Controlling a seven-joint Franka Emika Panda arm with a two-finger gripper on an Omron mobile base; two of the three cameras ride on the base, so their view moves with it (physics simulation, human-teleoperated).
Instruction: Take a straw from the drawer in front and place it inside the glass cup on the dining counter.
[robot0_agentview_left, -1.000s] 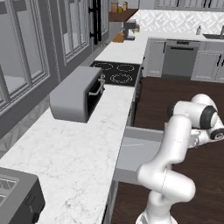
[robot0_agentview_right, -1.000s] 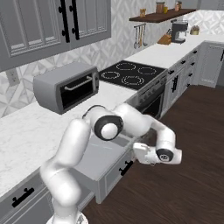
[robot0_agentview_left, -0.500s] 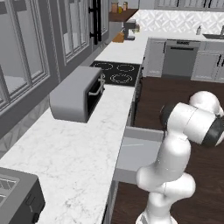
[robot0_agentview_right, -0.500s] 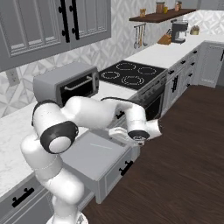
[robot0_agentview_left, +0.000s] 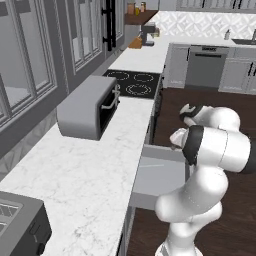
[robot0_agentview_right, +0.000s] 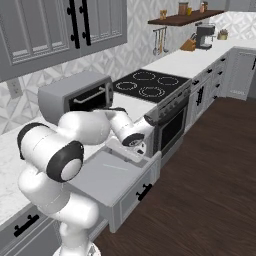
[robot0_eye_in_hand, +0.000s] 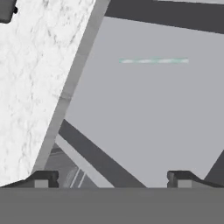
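- The drawer stands pulled out from the run of grey cabinets below the marble tabletop, its flat grey front panel facing the dark wood floor.
- The straw lies flat on the drawer's plain grey bottom, a thin pale greenish-white stick; in the right base view it shows as a faint pale line on the drawer floor.
- The gripper hangs above the open drawer and looks down into it, with the straw well clear of its two dark fingertips.
- The jaws stand wide apart and hold nothing; the drawer's side wall and rim and some of its grey bottom show between them.
- In the right base view the gripper sits over the back part of the drawer, close to the tabletop edge, at the end of the bent white arm.
- A grey toaster oven rests on the tabletop beside the drawer, its door facing the room.
- A black cooktop lies further along the same tabletop, beyond the toaster oven.
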